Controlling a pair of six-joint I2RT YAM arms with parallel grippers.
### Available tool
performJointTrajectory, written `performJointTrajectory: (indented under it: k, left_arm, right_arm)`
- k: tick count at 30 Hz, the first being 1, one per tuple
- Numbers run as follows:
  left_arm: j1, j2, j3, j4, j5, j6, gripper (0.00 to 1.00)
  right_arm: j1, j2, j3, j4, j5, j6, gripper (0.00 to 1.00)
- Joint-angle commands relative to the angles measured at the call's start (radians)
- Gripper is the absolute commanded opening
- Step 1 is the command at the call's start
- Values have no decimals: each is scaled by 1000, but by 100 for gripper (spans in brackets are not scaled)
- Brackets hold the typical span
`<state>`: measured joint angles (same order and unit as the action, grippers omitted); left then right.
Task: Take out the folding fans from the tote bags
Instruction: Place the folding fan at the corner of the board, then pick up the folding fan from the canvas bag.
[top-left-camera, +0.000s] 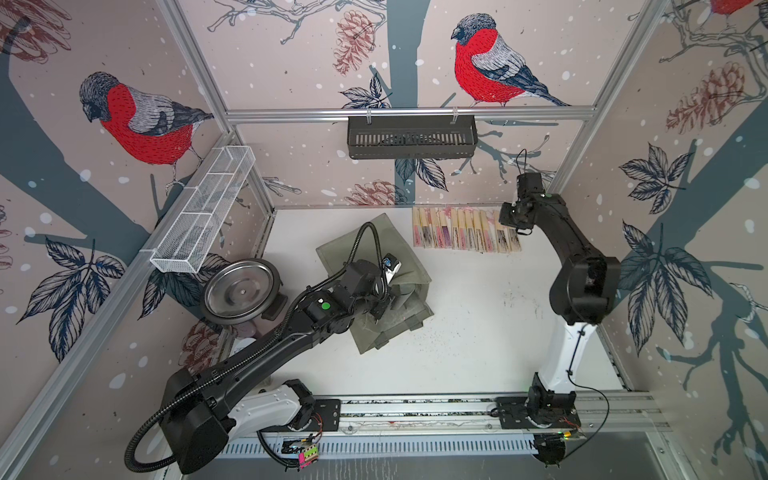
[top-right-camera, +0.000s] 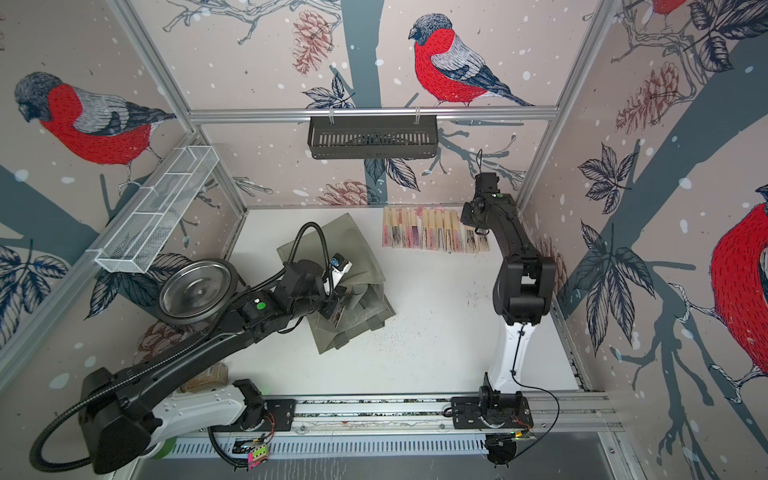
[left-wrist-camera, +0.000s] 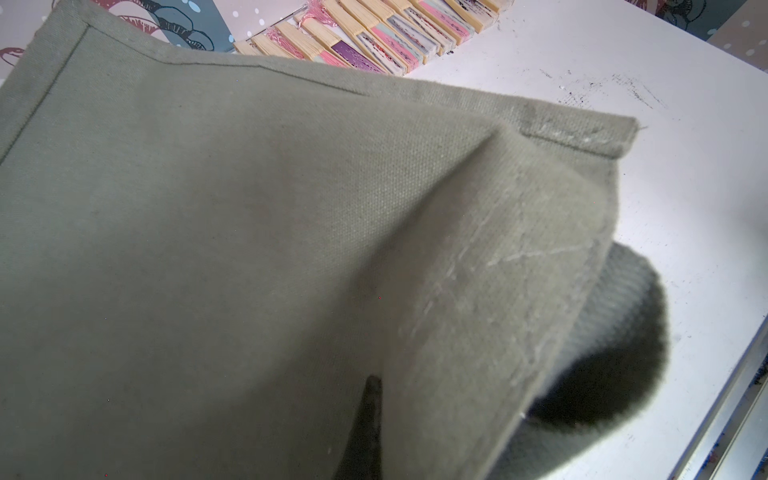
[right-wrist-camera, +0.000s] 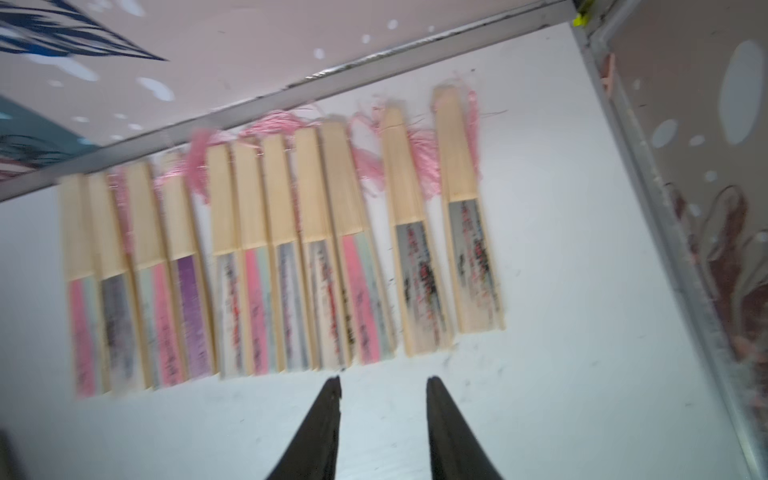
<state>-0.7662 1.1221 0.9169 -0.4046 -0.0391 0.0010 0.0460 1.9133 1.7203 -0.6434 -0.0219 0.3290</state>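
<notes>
Our right gripper (right-wrist-camera: 383, 380) hangs spread and empty over bare table (right-wrist-camera: 582, 332), with open room around its tips and the side wall (right-wrist-camera: 706, 166) near. The fans (right-wrist-camera: 282, 257) lie in a row just ahead, tassels by the back rail (right-wrist-camera: 374, 60). Our left gripper (top-left-camera: 379, 308), pressed together, pinches the tote (left-wrist-camera: 249, 249), well apart from the fans.

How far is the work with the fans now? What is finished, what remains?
Done: a row of folding fans lies at the white table's far edge, outside the olive tote bag. In hand: the right end effector hangs open and empty by that row; the left end effector is shut on the bag's fabric. Left: the bag's inside is hidden, so whether any fan remains cannot be told.
</notes>
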Motion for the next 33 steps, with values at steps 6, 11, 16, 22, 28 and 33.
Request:
performJointTrajectory:
  k: [6,11,16,22,28,33]
  left_arm:
    - [-2,-7,4,21,-4,2,0]
    - [-4,-11,7,17,-1,2,0]
    - [-4,-9,8,17,1,-1,0]
    - [-3,-9,8,22,8,-2,0]
    - [-4,-7,7,25,-18,-5,0]
    - [-4,3,7,24,-13,-4,0]
  right_arm:
    - [190,-513,-709,620,-240,238,36]
    - [349,-729,-1051,784,-250,336,34]
    - [551,-909,-1298,952,-226,439,33]
    - [873,-1044,-1415,975,11,545,32]
    - [1147,-1089,-1507,1113,277,629,30]
    - [1266,-974,-1485,1175,384,672,28]
